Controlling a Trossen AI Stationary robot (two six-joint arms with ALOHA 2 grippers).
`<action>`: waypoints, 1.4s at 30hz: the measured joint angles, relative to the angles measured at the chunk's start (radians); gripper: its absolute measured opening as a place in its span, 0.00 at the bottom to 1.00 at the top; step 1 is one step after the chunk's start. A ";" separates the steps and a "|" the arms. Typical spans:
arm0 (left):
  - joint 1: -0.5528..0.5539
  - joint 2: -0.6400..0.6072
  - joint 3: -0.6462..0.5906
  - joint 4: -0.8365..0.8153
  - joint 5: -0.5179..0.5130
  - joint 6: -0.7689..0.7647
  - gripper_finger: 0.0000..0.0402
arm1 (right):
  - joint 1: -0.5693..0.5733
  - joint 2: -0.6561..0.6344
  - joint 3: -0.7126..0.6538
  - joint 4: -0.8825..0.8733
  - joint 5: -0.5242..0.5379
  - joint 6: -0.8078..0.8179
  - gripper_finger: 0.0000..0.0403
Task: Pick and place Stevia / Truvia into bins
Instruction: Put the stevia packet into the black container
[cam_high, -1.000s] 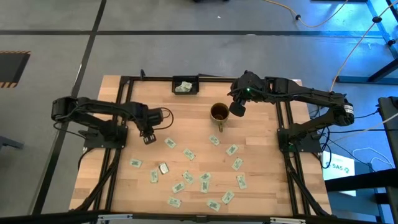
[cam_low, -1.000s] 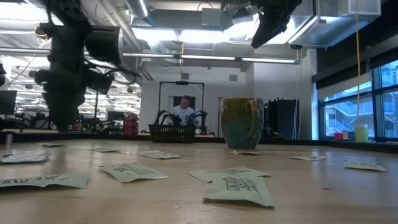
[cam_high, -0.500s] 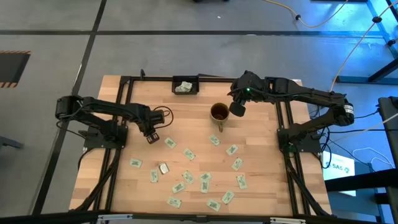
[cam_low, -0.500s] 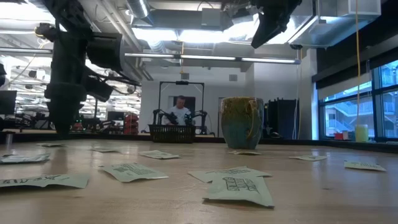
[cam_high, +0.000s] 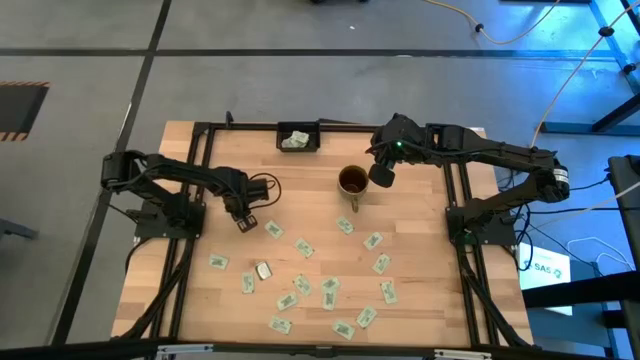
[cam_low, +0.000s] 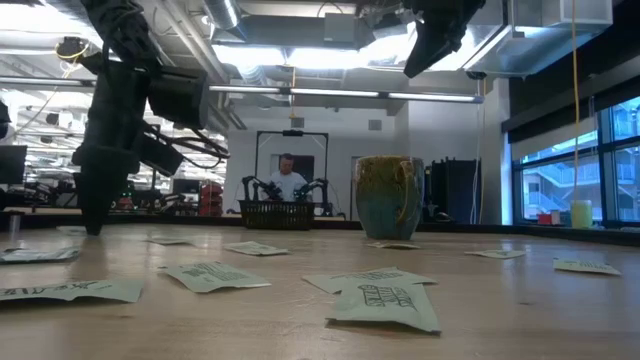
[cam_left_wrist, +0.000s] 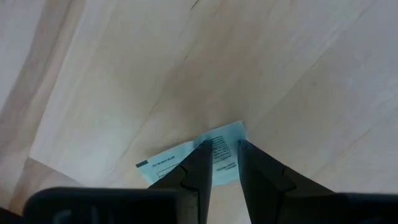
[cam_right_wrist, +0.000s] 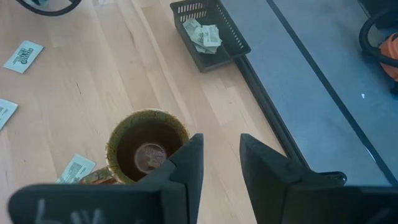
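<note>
Several white-and-green sachets (cam_high: 330, 290) lie flat across the wooden table. My left gripper (cam_high: 243, 222) points down at the table's left middle, its fingers a narrow gap apart, over one sachet (cam_left_wrist: 186, 163). In the low view it (cam_low: 95, 225) reaches the tabletop. My right gripper (cam_high: 380, 175) hovers, narrowly open and holding nothing, just right of the brown-gold mug (cam_high: 352, 182) and well above it (cam_low: 425, 60). Its wrist view looks down into the mug (cam_right_wrist: 146, 146). The black tray (cam_high: 298, 140) at the far edge holds a few sachets (cam_right_wrist: 204, 34). My left gripper comes straight down onto one end of the sachet (cam_left_wrist: 225, 154), which lies flat on the table. Both fingertips (cam_left_wrist: 202, 149) stand on the paper's top face, with printed paper showing in the gap between them. The sachet's other end (cam_left_wrist: 155, 167) sticks out sideways, uncovered.
A small darker packet (cam_high: 263, 270) lies among the sachets near the left front. Metal frame rails (cam_high: 200, 150) run along the table's left, right and far sides. A person (cam_low: 287, 180) sits in the room beyond. Bare wood lies between the tray and my left gripper.
My left gripper has come down from just above the table until its fingertips reach the tabletop on the sachet, drifting slightly toward the table's right. The right arm and the sachets have stayed still.
</note>
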 joint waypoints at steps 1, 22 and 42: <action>0.000 0.001 0.000 0.000 0.000 0.000 0.18 | 0.000 0.000 0.000 0.000 0.000 0.000 0.27; 0.082 -0.049 0.258 -0.041 0.015 0.081 0.01 | 0.000 0.000 0.000 0.007 0.000 0.000 0.27; 0.396 0.264 0.753 0.177 -0.052 0.385 0.01 | 0.000 0.000 0.000 0.062 0.000 0.046 0.27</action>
